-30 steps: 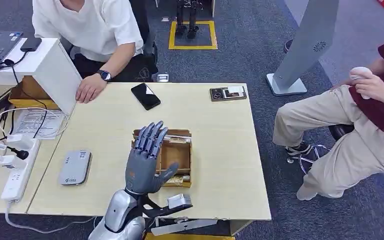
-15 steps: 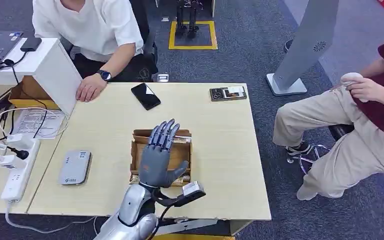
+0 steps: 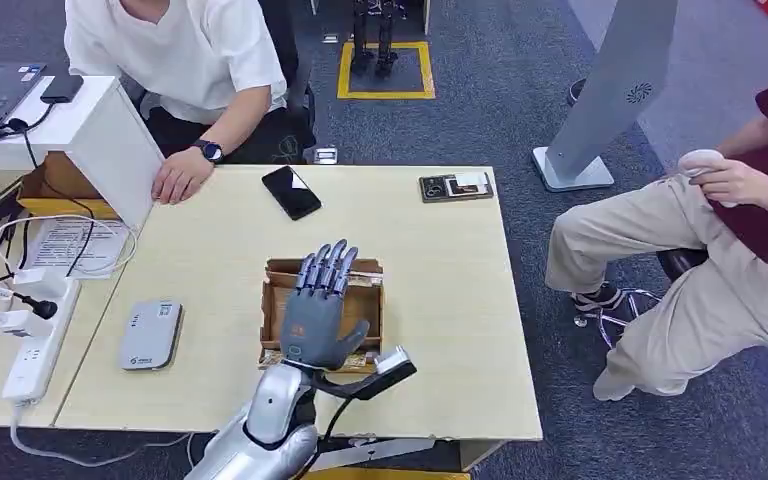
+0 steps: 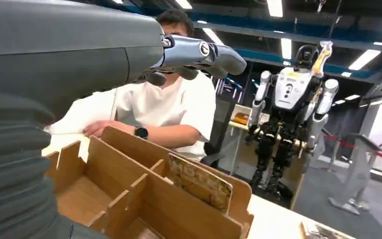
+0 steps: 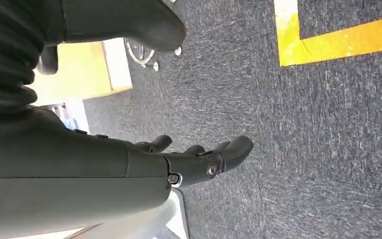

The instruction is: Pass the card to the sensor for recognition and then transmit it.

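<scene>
A pale wooden table (image 3: 440, 300) seen from the robot's head camera. In the middle of it sits a shallow brown wooden box (image 3: 365, 300) split into compartments. The robot's left hand (image 3: 317, 310) hovers directly over this box, palm down, fingers stretched forward and slightly spread, thumb out to the side, holding nothing.

From the left wrist camera, a card (image 4: 199, 182) with a worn printed face stands upright on edge in the wooden box (image 4: 129, 189), leaning against its far wall. The fingers (image 4: 204, 52) reach out above the card and are clear of it, not touching.

A grey card sensor (image 3: 150, 334) lies flat on the table to the left of the box, well apart from the hand. A black phone (image 3: 291, 192) lies farther back.

A person in a white shirt (image 3: 175, 50) sits at the far side, one hand on the table. Another person (image 3: 720, 230) sits off to the right.

The right hand (image 5: 199, 162) hangs over dark carpet (image 5: 303, 124), fingers stretched out open with nothing in them.
</scene>
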Motion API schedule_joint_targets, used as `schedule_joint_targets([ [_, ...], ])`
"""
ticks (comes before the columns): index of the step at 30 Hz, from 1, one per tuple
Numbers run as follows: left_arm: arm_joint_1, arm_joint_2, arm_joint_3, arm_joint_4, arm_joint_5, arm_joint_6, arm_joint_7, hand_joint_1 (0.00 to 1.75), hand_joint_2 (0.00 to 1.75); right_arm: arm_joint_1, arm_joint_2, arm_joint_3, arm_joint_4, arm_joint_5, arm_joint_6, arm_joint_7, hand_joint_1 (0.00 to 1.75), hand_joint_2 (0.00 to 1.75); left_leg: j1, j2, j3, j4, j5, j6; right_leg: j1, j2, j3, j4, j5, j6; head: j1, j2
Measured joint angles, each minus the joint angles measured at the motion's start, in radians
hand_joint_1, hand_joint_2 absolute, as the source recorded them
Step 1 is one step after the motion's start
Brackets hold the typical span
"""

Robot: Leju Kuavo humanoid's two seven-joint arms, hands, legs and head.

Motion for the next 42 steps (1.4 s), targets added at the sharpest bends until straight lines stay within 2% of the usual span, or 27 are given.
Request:
schedule_joint_targets([
  [7, -0.002, -0.005, 0.0, 0.013, -0.007, 0.0, 0.012, 0.0, 1.75, 0.0, 0.0, 0.0, 0.002, 0.0, 0.0, 0.0, 0.0, 1.75, 0.0, 0.0, 0.0, 0.0, 0.0, 0.0, 0.0, 0.0, 0.0, 0.0, 0.0, 0.0, 0.0, 0.0],
  [15, -0.002, -0.005, 0.0, 0.013, -0.048, 0.003, 0.063, 0.0, 1.75, 0.0, 0.0, 0.0, 0.002, 0.0, 0.0, 0.007, 0.0, 1.75, 0.0, 0.0, 0.0, 0.0, 0.0, 0.0, 0.0, 0.0, 0.0, 0.0, 0.0, 0.0, 0.0, 0.0],
  [42, -0.002, -0.005, 0.0, 0.013, -0.052, 0.003, 0.065, 0.0, 1.75, 0.0, 0.0, -0.001, 0.002, 0.0, 0.0, 0.007, 0.0, 1.75, 0.0, 0.0, 0.0, 0.0, 0.0, 0.0, 0.0, 0.0, 0.0, 0.0, 0.0, 0.0, 0.0, 0.0],
])
